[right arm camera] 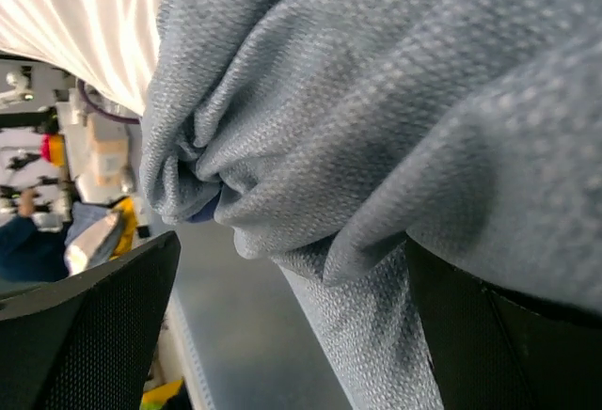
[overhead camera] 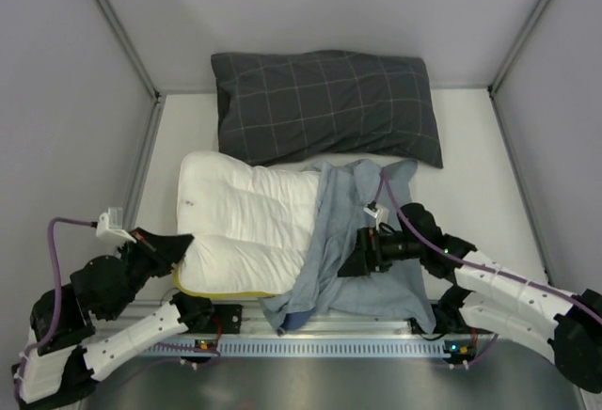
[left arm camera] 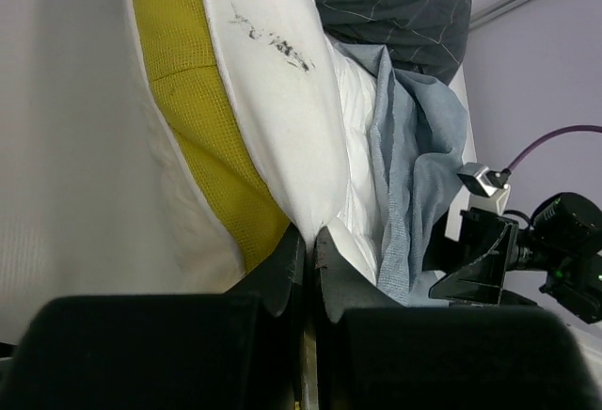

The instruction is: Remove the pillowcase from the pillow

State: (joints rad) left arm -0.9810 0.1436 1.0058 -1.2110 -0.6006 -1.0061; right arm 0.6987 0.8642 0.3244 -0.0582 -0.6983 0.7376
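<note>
Top view only: The pillow (overhead camera: 245, 217) is seen with its left end held up off the white table (overhead camera: 470, 147). Most of its white cover is bare. The pillowcase (overhead camera: 329, 231) is bunched over its right end only.
Behind the pillow: A dark grey checked pillow (overhead camera: 324, 104) is laid at the far side of the table. Its near edge is touched by the pillowcase.
Left wrist view only: A yellow mesh band (left arm camera: 202, 128) is shown on the side of the white pillow. A dark smudge (left arm camera: 273, 43) is shown on the white cloth.
Right wrist view only: The folds of the pillowcase are shown very close, with its pale blue-grey side out. A strip of white pillow is seen at the top left.
Left pincer (left arm camera: 308, 241): It is pressed together. The left edge of the pillow is pinched in it, where white meets yellow.
Right pincer (right arm camera: 292, 335): It is spread wide. A hanging fold of the pillowcase is found between its black fingers (right arm camera: 94, 335). The cloth is laid against one finger but is not squeezed.
Pillowcase, place: It is draped from the dark pillow down to the near edge of the table, with the right pincer on top of it.
</note>
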